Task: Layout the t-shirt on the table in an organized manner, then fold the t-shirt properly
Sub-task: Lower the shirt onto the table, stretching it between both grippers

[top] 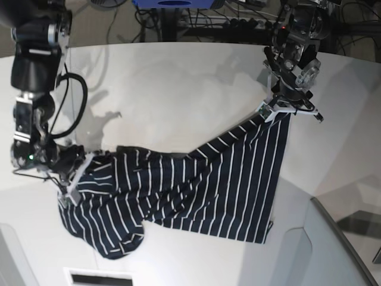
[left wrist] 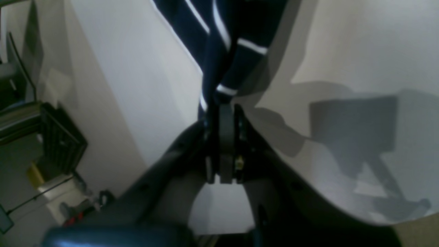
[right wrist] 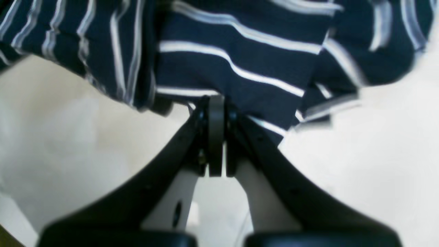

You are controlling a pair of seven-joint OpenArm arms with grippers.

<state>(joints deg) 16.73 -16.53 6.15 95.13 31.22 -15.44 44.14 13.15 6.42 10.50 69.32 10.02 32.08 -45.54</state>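
Note:
The dark navy t-shirt [top: 202,190] with thin white stripes lies stretched across the white table [top: 178,77], partly bunched at its left end. In the base view my left gripper [top: 280,108] is at the right, shut on a corner of the shirt and holding it up off the table. The left wrist view shows its jaws [left wrist: 221,99] pinched on a narrow hanging strip of the t-shirt [left wrist: 219,34]. My right gripper [top: 70,183] is at the left, low on the table. Its jaws [right wrist: 216,100] are shut on an edge of the t-shirt [right wrist: 240,58].
Cables and equipment [top: 208,21] crowd the floor beyond the table's far curved edge. A grey raised panel [top: 333,250] sits at the front right. Past the table edge in the left wrist view stands a black ribbed box [left wrist: 61,140].

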